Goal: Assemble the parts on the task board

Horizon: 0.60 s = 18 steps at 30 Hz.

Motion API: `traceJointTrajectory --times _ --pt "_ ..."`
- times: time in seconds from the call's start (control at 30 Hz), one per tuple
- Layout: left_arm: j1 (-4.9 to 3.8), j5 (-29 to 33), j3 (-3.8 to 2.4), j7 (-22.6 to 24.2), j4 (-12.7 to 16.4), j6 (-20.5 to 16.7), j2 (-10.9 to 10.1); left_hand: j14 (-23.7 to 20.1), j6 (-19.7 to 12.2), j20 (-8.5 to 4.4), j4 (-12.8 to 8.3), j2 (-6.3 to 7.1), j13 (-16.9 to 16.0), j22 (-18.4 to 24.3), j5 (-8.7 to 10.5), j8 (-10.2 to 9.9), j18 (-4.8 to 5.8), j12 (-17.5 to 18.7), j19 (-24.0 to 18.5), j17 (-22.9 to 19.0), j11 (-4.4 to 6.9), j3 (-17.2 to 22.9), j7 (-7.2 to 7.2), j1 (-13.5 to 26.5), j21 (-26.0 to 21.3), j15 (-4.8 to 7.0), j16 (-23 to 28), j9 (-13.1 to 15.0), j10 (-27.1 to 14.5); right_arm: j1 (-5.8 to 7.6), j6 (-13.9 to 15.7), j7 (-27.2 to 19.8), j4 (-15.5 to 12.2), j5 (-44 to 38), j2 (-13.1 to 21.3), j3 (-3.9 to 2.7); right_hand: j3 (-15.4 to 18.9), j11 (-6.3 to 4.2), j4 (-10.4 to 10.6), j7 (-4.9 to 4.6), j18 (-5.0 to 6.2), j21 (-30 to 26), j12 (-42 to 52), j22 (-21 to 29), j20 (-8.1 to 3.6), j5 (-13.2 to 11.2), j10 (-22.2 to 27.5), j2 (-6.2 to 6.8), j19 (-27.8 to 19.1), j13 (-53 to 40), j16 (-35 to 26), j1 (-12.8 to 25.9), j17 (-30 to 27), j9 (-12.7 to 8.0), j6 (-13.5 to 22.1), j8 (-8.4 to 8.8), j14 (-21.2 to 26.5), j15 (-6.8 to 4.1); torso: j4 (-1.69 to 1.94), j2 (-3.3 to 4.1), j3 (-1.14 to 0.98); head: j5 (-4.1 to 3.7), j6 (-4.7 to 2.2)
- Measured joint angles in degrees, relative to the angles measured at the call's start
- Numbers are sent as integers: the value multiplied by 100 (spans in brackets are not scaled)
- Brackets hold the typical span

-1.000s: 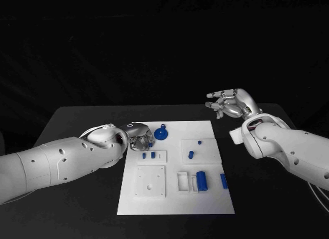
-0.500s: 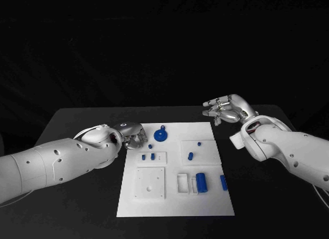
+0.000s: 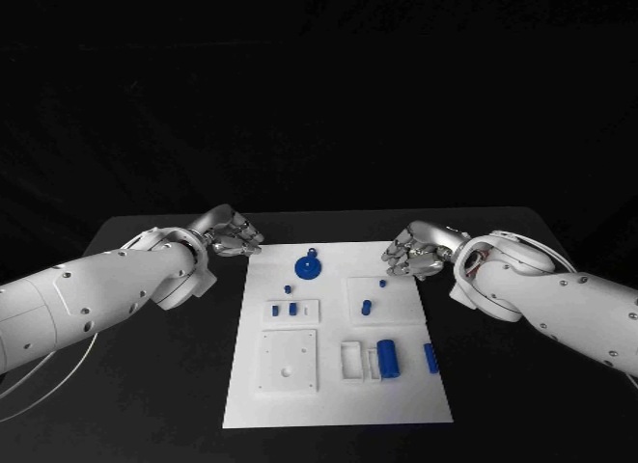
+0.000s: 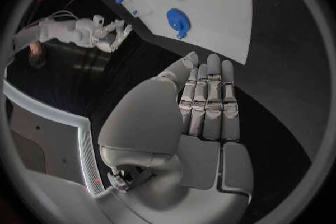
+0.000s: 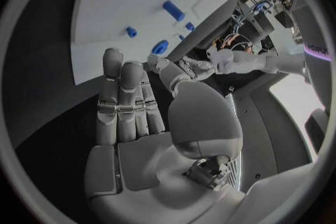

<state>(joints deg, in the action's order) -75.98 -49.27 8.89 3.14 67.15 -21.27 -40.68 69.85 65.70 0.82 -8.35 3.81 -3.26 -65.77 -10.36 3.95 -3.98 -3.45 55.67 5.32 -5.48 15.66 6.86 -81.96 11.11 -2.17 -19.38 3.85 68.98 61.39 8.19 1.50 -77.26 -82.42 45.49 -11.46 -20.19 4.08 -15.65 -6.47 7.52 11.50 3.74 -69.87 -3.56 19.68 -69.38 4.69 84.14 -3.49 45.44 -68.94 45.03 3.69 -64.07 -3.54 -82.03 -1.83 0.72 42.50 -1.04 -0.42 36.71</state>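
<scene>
From where I stand the job looks barely begun. The task board (image 3: 402, 386) lies in the middle of the counter (image 3: 152, 386), and the blue parts are scattered over it: a round disc part (image 3: 308, 265) near the far edge, small pegs (image 3: 287, 288) around the little raised plates, a fat cylinder (image 3: 387, 356) and a slim bar (image 3: 431, 358) toward the near side. Several seem to stand in their seats, but I cannot tell how many truly are — the square plate (image 3: 290, 360) with holes looks unfilled.

Neither robot hand carries anything. The left robot hand (image 3: 231, 231), fingers bent and close together, hovers off the board's far left corner; the right robot hand (image 3: 418, 250), fingers loosely bent and empty, hangs over the far right edge.

A second ago the left was down beside the disc and pegs — it has since lifted away outward, while the right has dropped from well above the counter toward the board.
</scene>
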Motion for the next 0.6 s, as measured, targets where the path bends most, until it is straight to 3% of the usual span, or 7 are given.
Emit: traceJointTrajectory --times 0.1,0.23,0.57,0.6 --pt "-27 655 -5 145 122 -19 -77 283 -21 42 -61 -85 0 86 -35 0 1 0 -17 -102 -37 -61 21 -35 -264 -63 887 -5 -62 -3 -127 127 -9 -425 -47 72 -2 -14 2 0 0 31 0 24 11 -109 24 51 -10 0 0 7 -16 0 0 0 -28 -9 3 2 0 15 -2" --pt "-41 1317 -7 299 275 -19 -141 364 -21 91 -81 -107 0 106 -33 0 0 0 -30 -97 -37 -81 21 -9 -444 -108 1376 -5 -61 -5 -224 284 -35 -867 -104 144 -17 11 20 -2 0 40 0 67 20 -188 49 89 -20 0 26 -7 -39 0 2 0 -30 -9 4 5 1 28 -5" --pt "-49 2139 -8 547 499 -13 -193 387 -21 144 -126 -154 0 129 -33 0 0 0 23 -65 -37 -125 20 37 -680 -131 1562 -5 -61 -10 -184 652 -32 -1523 -246 268 -177 31 192 -30 -1 132 0 201 62 -553 151 256 -20 -1 65 -74 -103 0 78 0 -70 29 -1 13 7 48 -25" --pt "-49 2193 -8 568 513 -13 -198 387 -21 144 -126 -154 0 129 -33 0 0 0 23 -65 -37 -126 21 38 -680 -131 1562 -5 -61 -12 -172 689 -30 -1570 -260 288 -281 31 262 -30 -1 169 0 246 62 -553 152 342 -20 -1 66 -93 -124 0 78 0 -70 29 -1 14 7 50 -25"
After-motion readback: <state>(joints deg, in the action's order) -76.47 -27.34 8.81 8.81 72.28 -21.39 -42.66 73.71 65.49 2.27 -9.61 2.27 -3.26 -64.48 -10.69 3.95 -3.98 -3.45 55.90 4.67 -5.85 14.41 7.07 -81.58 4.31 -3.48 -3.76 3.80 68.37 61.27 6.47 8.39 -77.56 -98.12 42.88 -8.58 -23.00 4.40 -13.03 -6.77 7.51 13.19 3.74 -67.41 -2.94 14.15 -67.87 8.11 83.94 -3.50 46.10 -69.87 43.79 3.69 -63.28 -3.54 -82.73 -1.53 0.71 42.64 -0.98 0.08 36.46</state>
